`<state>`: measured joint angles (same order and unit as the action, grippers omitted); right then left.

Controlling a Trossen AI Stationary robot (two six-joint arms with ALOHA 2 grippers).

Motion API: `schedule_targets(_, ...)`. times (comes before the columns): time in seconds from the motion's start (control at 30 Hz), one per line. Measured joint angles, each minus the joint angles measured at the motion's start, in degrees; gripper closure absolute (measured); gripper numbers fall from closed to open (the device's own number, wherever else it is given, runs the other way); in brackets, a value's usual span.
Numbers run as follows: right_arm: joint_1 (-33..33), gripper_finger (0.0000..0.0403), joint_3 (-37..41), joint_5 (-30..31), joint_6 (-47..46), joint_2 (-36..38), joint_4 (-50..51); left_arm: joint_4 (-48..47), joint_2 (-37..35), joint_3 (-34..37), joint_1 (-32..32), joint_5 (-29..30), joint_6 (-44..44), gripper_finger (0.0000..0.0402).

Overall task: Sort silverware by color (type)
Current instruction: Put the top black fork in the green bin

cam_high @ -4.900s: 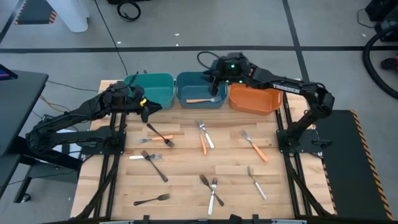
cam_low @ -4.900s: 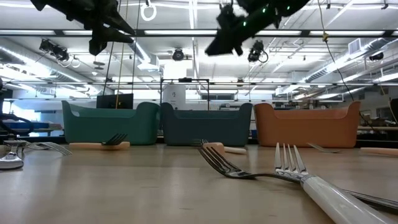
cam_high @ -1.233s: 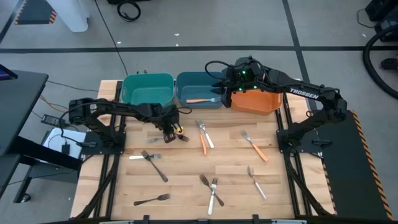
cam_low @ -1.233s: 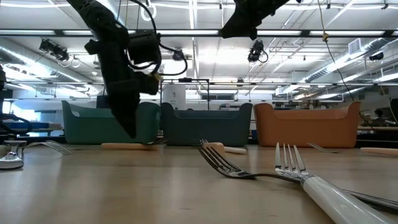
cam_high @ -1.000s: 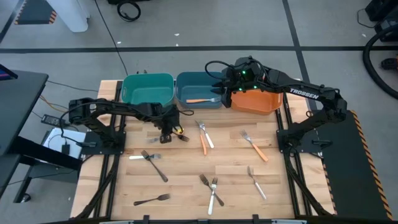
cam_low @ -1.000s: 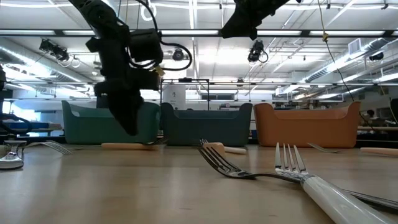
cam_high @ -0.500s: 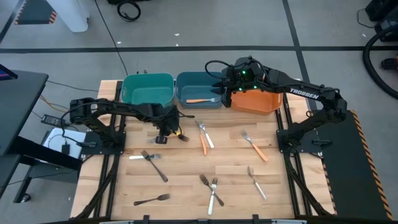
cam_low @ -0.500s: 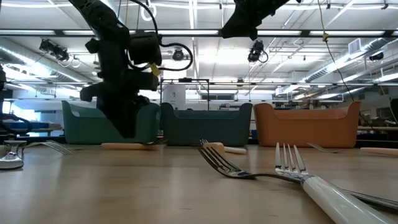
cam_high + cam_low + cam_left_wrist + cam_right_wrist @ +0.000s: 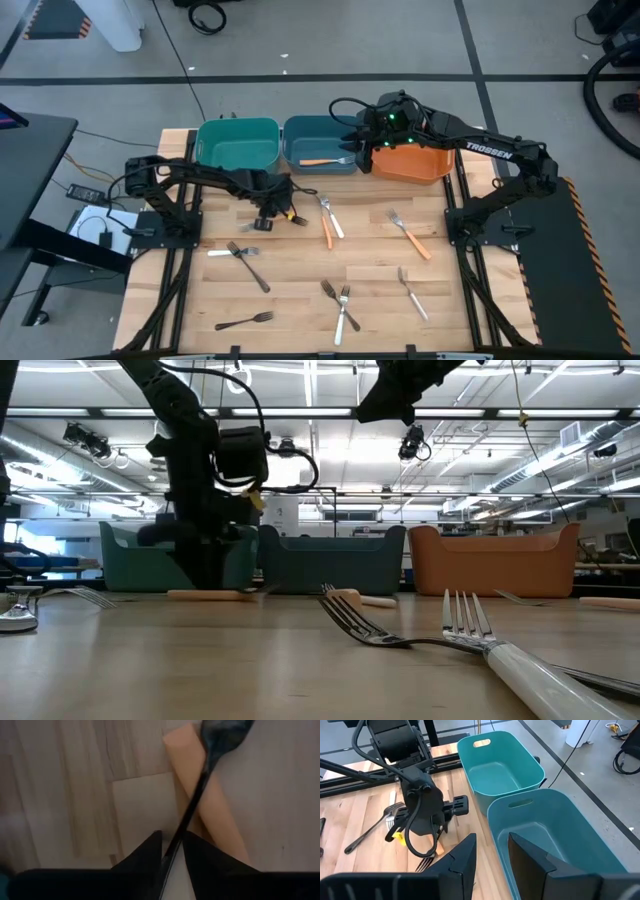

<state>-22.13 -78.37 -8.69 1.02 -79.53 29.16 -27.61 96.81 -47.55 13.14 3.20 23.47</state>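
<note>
My left gripper (image 9: 270, 208) is down at the tabletop in front of the teal bin (image 9: 238, 146), shut on a black fork (image 9: 201, 785) that lies across an orange handle (image 9: 215, 815). In the low view the gripper (image 9: 203, 582) stands at table level. My right gripper (image 9: 352, 146) hovers open above the blue bin (image 9: 320, 140), touching nothing; its wrist view shows a gap between the fingers (image 9: 492, 847). An orange-handled fork (image 9: 320, 161) lies inside the blue bin. Other forks are scattered flat on the table. My left gripper pinches the black fork's handle (image 9: 176, 842) between its two fingers, which come from above pointing down. The handle runs out forward between the fingers. The fork's head (image 9: 222, 730) and middle still lie on the orange handle and the table.
An orange bin (image 9: 410, 160) stands right of the blue one at the far edge. White- and orange-handled pieces (image 9: 327, 220), an orange fork (image 9: 410, 235), a silver one (image 9: 412, 292), black forks (image 9: 247, 266) (image 9: 245, 321) and a crossed pair (image 9: 340, 302) lie on the wood.
My left gripper has sunk the last stretch down to the tabletop at the black fork and turned somewhat about its wrist. The fork and the orange handle have shifted to the right. The right arm has moved sideways.
</note>
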Motion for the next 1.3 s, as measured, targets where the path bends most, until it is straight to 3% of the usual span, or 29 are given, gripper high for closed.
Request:
schedule_targets(0.17,0.0,0.0282,0.0,0.0,0.0,0.0,0.1,-0.3,-0.3,0.1,-0.5,-0.6,-0.3,0.0379)
schedule_targets(0.43,0.0,0.0282,0.0,0.0,0.0,0.0,0.1,-1.9,-3.6,0.7,-0.5,-0.9,-2.8,0.0379)
schedule_targets(0.73,0.0,0.0282,0.0,0.0,0.0,0.0,0.1,-4.7,-18.4,0.4,-0.4,-0.3,-9.3,0.0379)
schedule_targets(0.87,0.0,0.0282,0.0,0.0,0.0,0.0,0.0,-10.4,-25.8,-1.8,1.1,7.9,-9.3,0.0379)
schedule_targets(1.07,0.0,0.0282,0.0,0.0,0.0,0.0,-0.2,-14.9,-33.1,-8.0,9.1,19.3,-4.4,0.0376)
schedule_targets(1.23,0.0,0.0282,0.0,0.0,0.1,0.0,-0.4,-15.8,-34.3,-10.5,20.8,19.6,-0.6,0.0376)
schedule_targets(1.3,0.0,0.0282,0.0,0.0,0.1,0.0,-0.4,-15.9,-33.7,-10.2,25.4,16.9,0.0,0.0376)
